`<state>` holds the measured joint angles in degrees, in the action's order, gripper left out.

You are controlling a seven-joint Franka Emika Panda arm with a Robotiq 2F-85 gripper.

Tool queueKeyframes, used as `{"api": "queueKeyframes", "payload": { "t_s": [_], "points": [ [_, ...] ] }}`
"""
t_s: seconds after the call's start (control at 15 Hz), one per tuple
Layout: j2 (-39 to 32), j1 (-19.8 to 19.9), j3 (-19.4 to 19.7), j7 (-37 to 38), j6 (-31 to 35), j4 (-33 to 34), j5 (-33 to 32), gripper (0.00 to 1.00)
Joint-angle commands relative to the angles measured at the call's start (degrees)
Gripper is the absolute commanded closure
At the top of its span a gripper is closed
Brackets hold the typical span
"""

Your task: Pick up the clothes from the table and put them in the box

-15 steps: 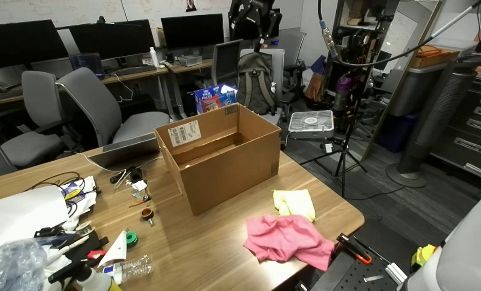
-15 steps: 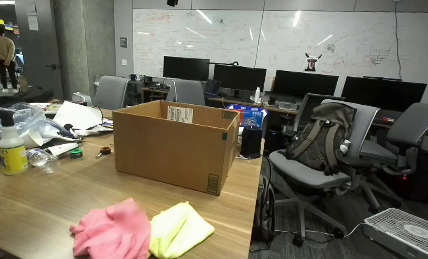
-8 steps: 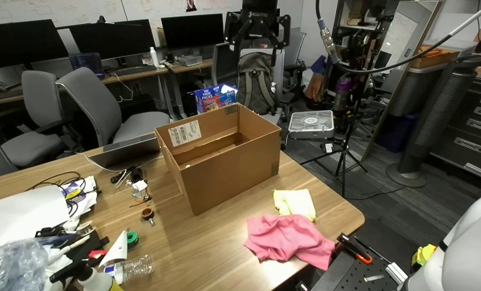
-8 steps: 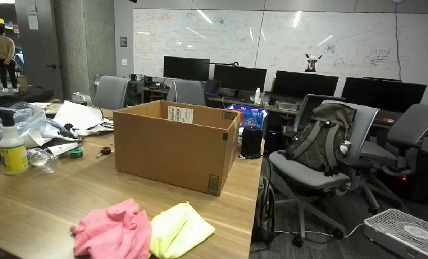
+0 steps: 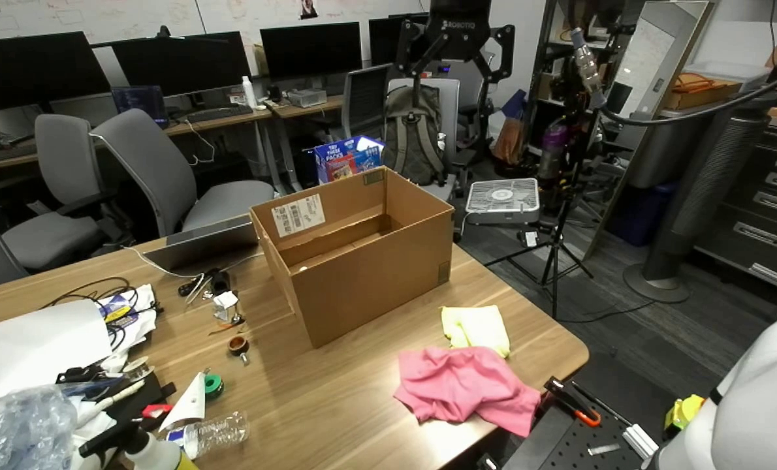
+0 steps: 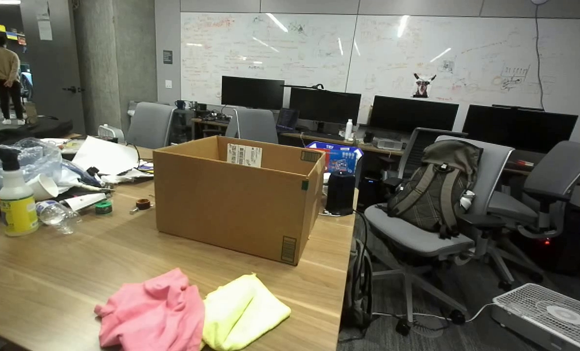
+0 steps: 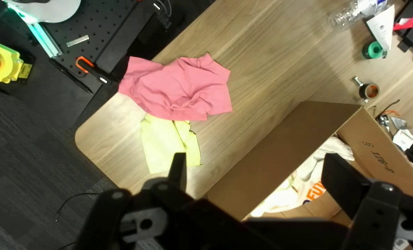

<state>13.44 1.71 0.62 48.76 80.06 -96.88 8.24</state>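
Pink cloth (image 5: pixel 467 385) lay rumpled low and right of centre in an exterior view, touching the pale yellow garment (image 5: pixel 476 326) just above it, both on the wooden table (image 5: pixel 336 405). The cardboard box (image 5: pixel 375 284) stood near the middle of both exterior views, a white label (image 5: pixel 297 214) on its inner wall. In the lower right of the wrist view, pale clothing (image 7: pixel 293 196), part of it bearing orange lettering, lay inside the box. The gripper (image 5: pixel 450 111) hung at the top of an exterior view, right of centre, its fingers spread wide. A spray bottle (image 6: pixel 17 204) stood upright at the left of an exterior view.
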Motion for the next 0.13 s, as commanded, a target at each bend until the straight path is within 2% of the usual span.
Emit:
{"api": "queueKeyframes", "payload": {
  "t_s": [0.0, 0.07],
  "points": [
    [4.36, 1.17, 0.72, -4.44, 0.69, -5.19, 1.94, 0.0],
    [1.34, 1.34, -0.31, -1.76, -0.26, -1.73, 0.62, 0.0]
  ]
}}
